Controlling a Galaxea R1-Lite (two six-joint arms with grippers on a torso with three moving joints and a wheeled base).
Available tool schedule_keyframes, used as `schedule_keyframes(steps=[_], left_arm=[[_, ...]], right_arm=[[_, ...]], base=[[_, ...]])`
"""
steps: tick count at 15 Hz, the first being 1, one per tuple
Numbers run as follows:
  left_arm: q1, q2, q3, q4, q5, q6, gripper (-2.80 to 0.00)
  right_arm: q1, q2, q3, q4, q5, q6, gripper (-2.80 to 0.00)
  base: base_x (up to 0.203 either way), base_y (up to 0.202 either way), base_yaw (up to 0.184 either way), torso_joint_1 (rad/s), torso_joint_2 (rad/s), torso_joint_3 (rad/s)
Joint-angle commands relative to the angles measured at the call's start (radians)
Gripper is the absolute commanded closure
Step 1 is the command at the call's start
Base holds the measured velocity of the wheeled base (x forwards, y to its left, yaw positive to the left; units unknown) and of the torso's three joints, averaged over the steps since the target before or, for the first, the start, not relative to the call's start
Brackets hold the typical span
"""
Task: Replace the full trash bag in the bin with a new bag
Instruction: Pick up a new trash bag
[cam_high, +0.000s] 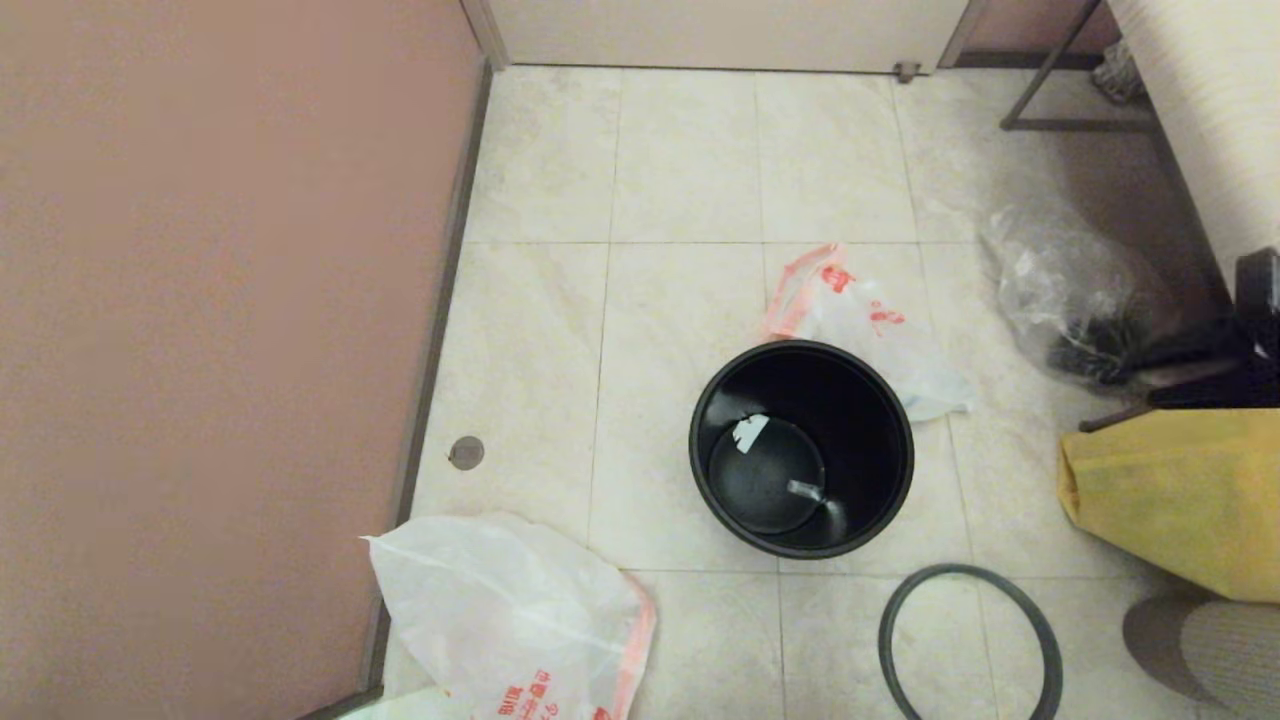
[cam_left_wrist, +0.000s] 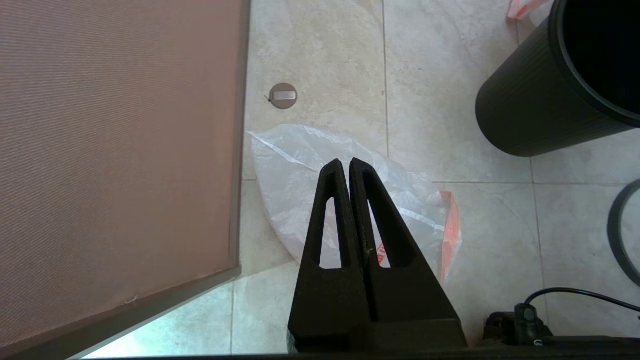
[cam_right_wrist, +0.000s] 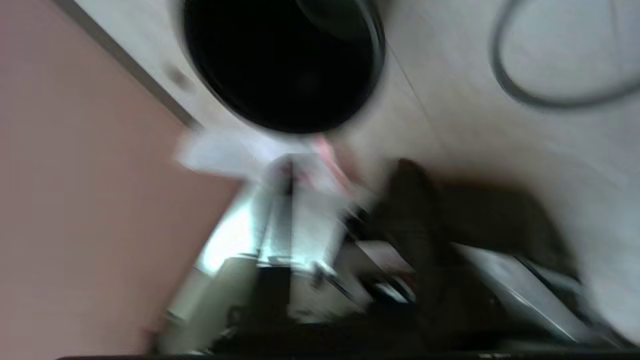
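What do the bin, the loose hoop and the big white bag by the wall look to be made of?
Bin: black plastic, probably, with a glossy inside and a finely ribbed outer wall.
Hoop: dark grey, matte, likely plastic, though rubber is possible.
Big white bag: thin translucent plastic film, crinkled, with a pink border and red print.
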Motion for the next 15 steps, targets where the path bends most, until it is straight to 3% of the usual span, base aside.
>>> schedule_keyframes(steps=[1, 4, 8, 11, 15], left_arm=[[0.000, 0.001, 0.000, 0.000, 0.000, 0.000, 0.00], [0.000, 0.001, 0.000, 0.000, 0.000, 0.000, 0.00], [0.000, 0.001, 0.000, 0.000, 0.000, 0.000, 0.00], [0.000, 0.001, 0.000, 0.000, 0.000, 0.000, 0.00], [0.000, 0.001, 0.000, 0.000, 0.000, 0.000, 0.00]], right_arm=[[0.136, -0.123, 0.123, 0.004, -0.057, -0.001, 0.00], [0.272, -0.340, 0.284, 0.003, -0.084, -0.004, 0.00], [0.317, -0.677, 0.489, -0.006, -0.214, -0.032, 0.00], [0.260, -0.935, 0.595, -0.008, -0.347, -0.094, 0.00], [0.148, -1.197, 0.717, -0.008, -0.401, -0.245, 0.00]], base=[[0.000, 0.000, 0.000, 0.000, 0.00, 0.000], [0.000, 0.000, 0.000, 0.000, 0.00, 0.000], [0.000, 0.000, 0.000, 0.000, 0.00, 0.000], [0.000, 0.000, 0.000, 0.000, 0.00, 0.000], [0.000, 0.000, 0.000, 0.000, 0.00, 0.000]])
